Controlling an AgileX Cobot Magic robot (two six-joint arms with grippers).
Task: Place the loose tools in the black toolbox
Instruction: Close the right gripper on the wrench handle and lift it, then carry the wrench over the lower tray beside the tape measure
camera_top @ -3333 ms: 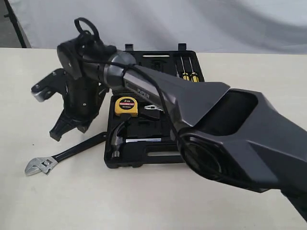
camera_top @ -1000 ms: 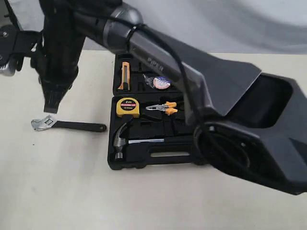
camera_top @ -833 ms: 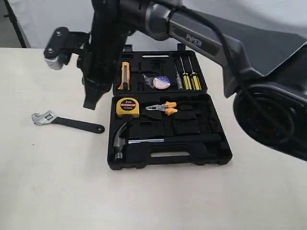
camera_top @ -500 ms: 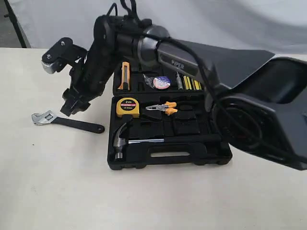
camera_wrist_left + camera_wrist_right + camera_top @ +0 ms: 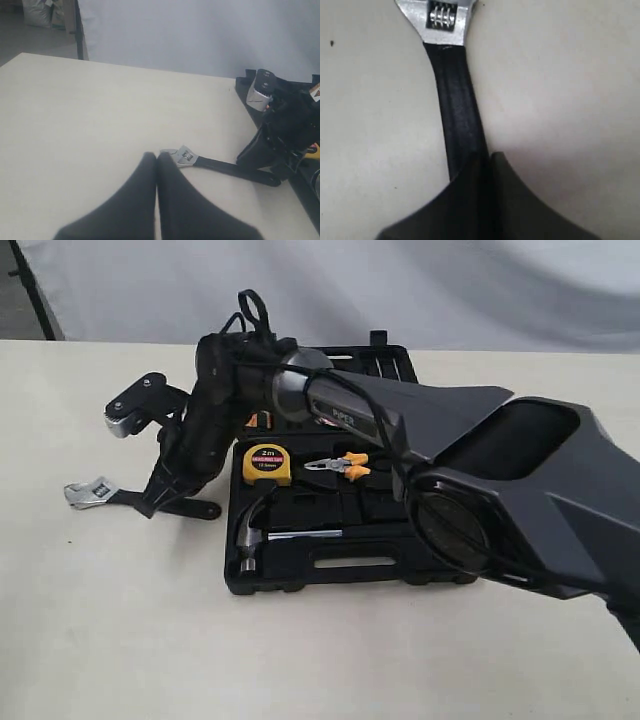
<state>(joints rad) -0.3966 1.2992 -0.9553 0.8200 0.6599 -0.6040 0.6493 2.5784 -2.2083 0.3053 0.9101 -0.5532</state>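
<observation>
The silver adjustable wrench (image 5: 90,492) with its black handle lies on the table left of the open black toolbox (image 5: 400,550). My right gripper (image 5: 152,508) reaches across and comes down on the wrench handle. In the right wrist view its fingers (image 5: 489,156) are pressed together, with the handle (image 5: 457,100) running under one fingertip, not between them. The claw hammer (image 5: 250,530) lies in the toolbox's front half. The tape roll is hidden behind the right arm. My left gripper (image 5: 156,156) is shut and empty, short of the wrench head (image 5: 184,156).
A yellow tape measure (image 5: 265,462) and orange-handled pliers (image 5: 337,465) sit in the toolbox. The right arm's bulky links (image 5: 500,490) cover the box's rear half and right side. Bare table spreads in front and to the left.
The right gripper came down from just above the table onto the wrench handle. Since the earliest frame the wrench has shifted from a diagonal lie near the front to farther back.
</observation>
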